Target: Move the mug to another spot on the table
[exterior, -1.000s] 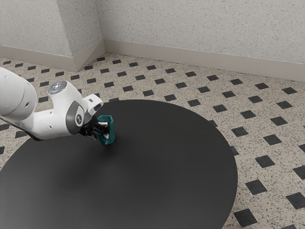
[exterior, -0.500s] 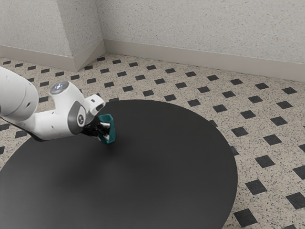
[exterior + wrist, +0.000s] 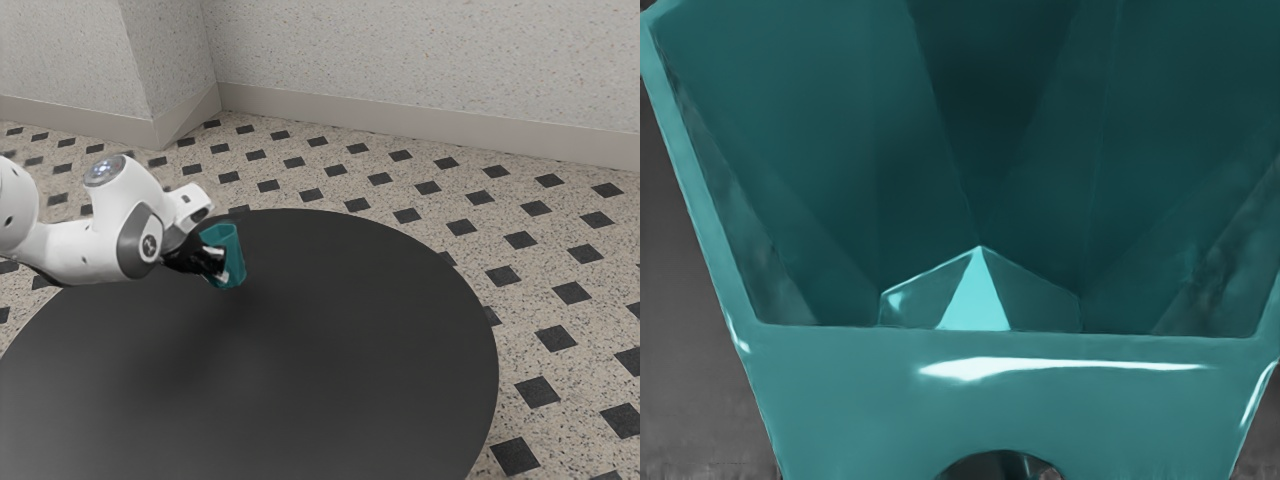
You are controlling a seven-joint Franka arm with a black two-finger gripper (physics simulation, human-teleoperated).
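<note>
A teal mug (image 3: 226,255) hangs just above the round black table (image 3: 330,370) near its far left edge in the exterior view. My gripper (image 3: 214,262) is shut on the mug's side, and the white arm reaches in from the exterior view's left. In the wrist view the mug (image 3: 970,200) sits right under the hand, its faceted teal inside facing the camera.
The table stands on a speckled floor (image 3: 480,200) with black diamond tiles. A white baseboard and a wall corner (image 3: 190,105) lie behind it. A wide bare stretch of tabletop spreads toward the exterior view's right and front.
My hand has risen slightly and drawn back toward the exterior view's left with the mug. The mug now tilts more upright than before.
</note>
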